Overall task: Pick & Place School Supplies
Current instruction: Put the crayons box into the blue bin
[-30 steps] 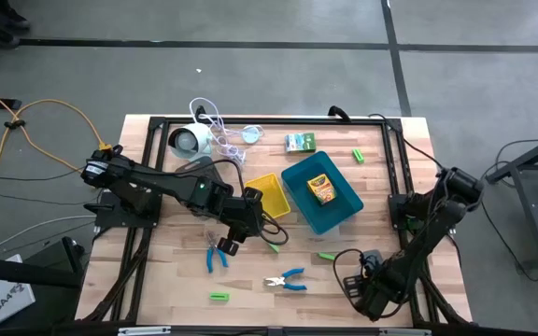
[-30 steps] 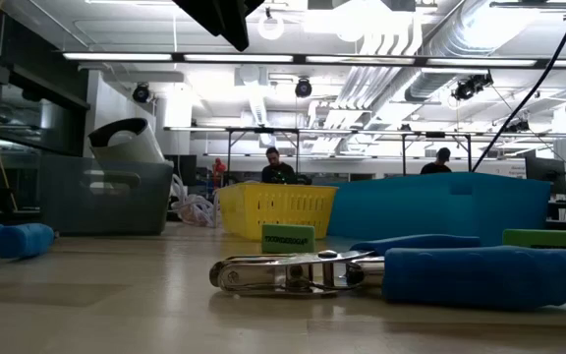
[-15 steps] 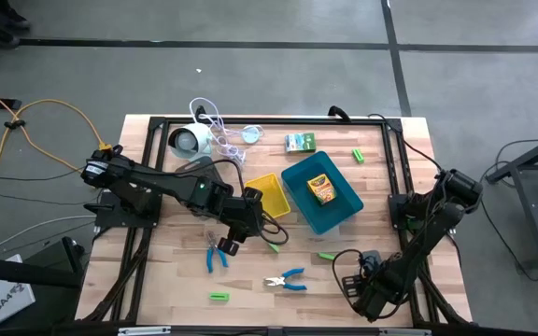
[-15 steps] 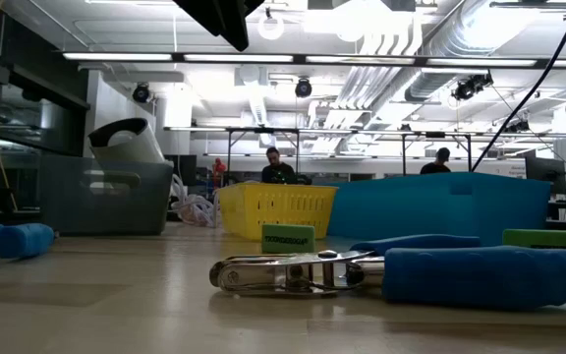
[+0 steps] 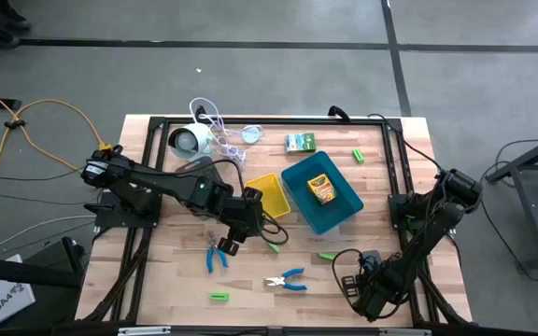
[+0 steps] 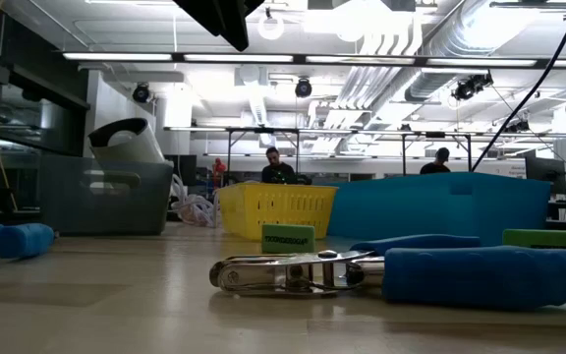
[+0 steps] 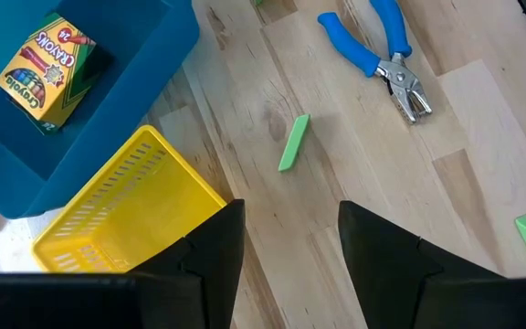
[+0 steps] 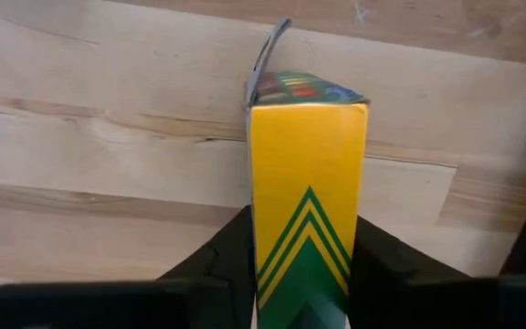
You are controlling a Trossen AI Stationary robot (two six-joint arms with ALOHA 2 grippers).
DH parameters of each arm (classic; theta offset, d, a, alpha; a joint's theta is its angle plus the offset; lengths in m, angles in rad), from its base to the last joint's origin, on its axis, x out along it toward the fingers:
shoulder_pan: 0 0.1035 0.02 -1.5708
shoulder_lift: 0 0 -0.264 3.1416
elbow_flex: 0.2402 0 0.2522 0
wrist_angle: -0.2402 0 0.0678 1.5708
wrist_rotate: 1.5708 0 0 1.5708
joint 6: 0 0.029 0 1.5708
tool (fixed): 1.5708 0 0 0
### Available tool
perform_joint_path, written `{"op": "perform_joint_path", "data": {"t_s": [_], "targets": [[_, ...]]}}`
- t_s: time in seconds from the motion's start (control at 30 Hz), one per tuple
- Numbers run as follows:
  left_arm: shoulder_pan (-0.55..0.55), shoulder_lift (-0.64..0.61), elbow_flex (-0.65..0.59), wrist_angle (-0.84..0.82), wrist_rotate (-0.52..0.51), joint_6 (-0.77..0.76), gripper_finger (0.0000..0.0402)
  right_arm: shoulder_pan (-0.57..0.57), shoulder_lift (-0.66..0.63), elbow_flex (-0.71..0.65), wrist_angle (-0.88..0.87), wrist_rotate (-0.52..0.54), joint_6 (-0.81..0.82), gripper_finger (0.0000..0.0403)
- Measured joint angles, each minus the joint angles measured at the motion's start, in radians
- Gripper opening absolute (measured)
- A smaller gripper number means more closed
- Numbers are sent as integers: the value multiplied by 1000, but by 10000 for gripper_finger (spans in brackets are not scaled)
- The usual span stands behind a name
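Your right gripper (image 8: 304,292), low at the table's near right corner, has its fingers pressed on a yellow crayon box (image 8: 307,183). It looks light, thin-walled and crushable, so squeeze gently across the narrow sides. Farther in, your left gripper (image 7: 286,247) hangs open above a green block (image 7: 293,143).

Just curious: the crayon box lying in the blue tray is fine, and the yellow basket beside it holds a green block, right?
Not quite. The crayon box does lie in the blue tray, but the yellow basket beside it is empty, as the left wrist view shows.
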Motion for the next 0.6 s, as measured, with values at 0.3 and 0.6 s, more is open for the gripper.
{"op": "perform_joint_path", "data": {"t_s": [0.3,0.6], "targets": [[0,0,0,0,0,0,170,0,0,0,0,-1,-5,99],[0,0,0,0,0,4,170,0,0,0,1,-1,-4,101]]}}
